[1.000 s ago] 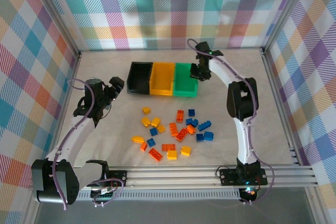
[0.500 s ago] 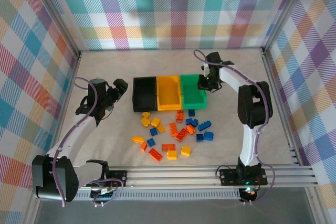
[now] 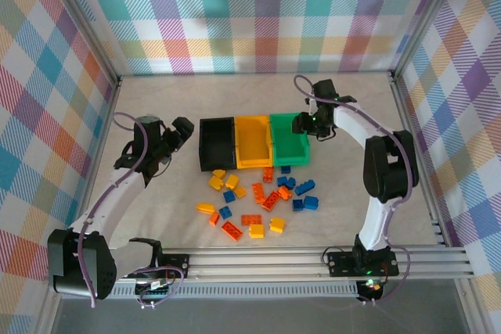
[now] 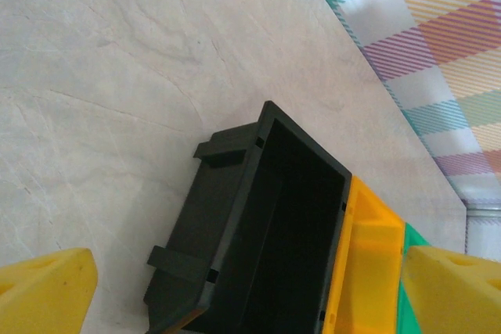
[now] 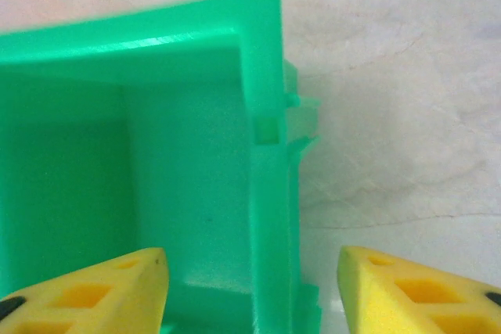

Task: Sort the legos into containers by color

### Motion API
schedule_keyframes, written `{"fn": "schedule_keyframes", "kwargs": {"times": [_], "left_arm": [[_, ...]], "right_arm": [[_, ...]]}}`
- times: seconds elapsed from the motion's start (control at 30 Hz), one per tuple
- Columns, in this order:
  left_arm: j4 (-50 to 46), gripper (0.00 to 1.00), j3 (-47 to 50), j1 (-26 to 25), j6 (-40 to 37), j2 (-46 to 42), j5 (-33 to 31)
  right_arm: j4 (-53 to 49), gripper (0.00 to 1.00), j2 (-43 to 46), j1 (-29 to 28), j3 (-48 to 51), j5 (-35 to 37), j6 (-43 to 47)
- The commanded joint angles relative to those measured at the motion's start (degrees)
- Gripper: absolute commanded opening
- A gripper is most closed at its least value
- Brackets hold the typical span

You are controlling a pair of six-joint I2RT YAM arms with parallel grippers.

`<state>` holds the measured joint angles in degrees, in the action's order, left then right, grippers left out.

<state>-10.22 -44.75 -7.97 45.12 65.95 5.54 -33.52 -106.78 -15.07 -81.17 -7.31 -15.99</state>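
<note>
Now logging the containers [image 3: 252, 140] as landmark: black bin [image 3: 217, 143], yellow-orange bin [image 3: 252, 137] and green bin [image 3: 288, 140], joined in one row. Finding the legos [image 3: 258, 201] scattered over the table [image 3: 156, 209] on the near side of that row, with a few yellow ones lying close against its near edge. Bins looking empty from above.

Seeing the right gripper [image 3: 307, 125] at the green end of the row, fingers [image 5: 117, 279] parted and straddling the green bin's outer wall, clear of it on both sides. Seeing the left gripper [image 3: 182, 129] just off the black end, spread wide, carrying nothing.

Judging the bricks light, rigid and slick, probably skidding when nudged. Favouring a pinch across two flat side walls, not over the studs. Judging the row light as well, likely sliding as one piece if caught by an end wall.
</note>
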Motion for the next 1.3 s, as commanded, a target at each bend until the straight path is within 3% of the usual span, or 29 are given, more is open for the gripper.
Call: {"fn": "schedule_keyframes", "kwargs": {"times": [0.0, 0.23, 0.5, 0.67, 0.87, 1.27], "left_arm": [[-1.6, 1.00, -2.5, -1.7, -1.8, -0.2, 0.9], [-2.2, 1.00, -0.8, -3.3, -1.0, -1.3, 2.9], [-0.7, 1.00, 1.1, -4.5, 0.1, -1.5, 3.8], [0.5, 1.00, 2.2, -4.6, 0.6, -0.7, 3.8], [0.2, 1.00, 2.7, -4.6, 0.7, -1.1, 3.9], [1.7, 1.00, 4.5, -4.7, 0.6, -1.0, 3.9]], "right_arm": [[3.4, 0.63, 8.0, -0.5, 5.2, 1.0, -6.7], [2.6, 0.65, 23.5, -1.8, 25.9, 5.2, -13.8], [-1.7, 0.66, 34.4, -7.2, 36.8, 6.7, -16.4], [1.0, 0.70, 31.3, -8.5, 38.0, 2.8, -18.3], [-1.5, 0.69, 32.6, -13.8, 38.0, 8.9, -23.1], [-7.7, 0.70, 29.7, -15.4, 39.5, 11.7, -21.4]]}}
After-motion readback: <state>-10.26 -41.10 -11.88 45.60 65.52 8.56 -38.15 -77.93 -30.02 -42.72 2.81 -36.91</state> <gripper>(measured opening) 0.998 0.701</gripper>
